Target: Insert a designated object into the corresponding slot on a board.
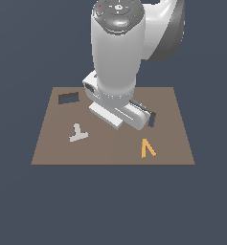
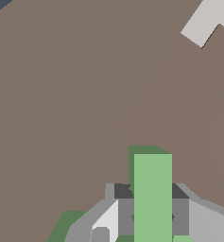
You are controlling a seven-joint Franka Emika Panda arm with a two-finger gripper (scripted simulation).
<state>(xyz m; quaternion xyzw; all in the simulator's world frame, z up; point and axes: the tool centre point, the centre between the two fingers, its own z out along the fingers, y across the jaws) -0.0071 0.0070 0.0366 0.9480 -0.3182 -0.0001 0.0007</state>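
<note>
The large flat brown square board (image 1: 112,143) lies on a dark blue-grey table (image 1: 19,206), and the big white and grey robot arm (image 1: 117,52) stands over its middle, so much of the board is hidden in the exterior view. The wrist view shows the fingers (image 2: 152,210) clamped on the small flat green block, a ring with a short stem: dark pads touch both sides of the thin stem of the block, which points away from the camera over bare brown board.

In my judgement the step in hand is the carrying step — the block is already grasped and it must now go to its slot. The dark cut-out (image 1: 152,119) just beside the hand, at the exterior view's right, is probably this slot, but only a narrow part shows past the arm and I cannot tell its full shape. The dark rectangular cut-out (image 1: 68,98) near the far corner at the exterior view's left is not the right one. The next move calls for bringing the block above the slot, turning it until ring and stem match the outline, and then lowering it straight.

The block looks thin, with flat bright green faces and a darker edge. Its ring is hardly visible — only a green patch shows beside the fingers.

Smaller pieces lie apart: a flat light grey T-shaped piece (image 1: 78,133) and an orange V-shaped piece (image 1: 147,148).
</note>
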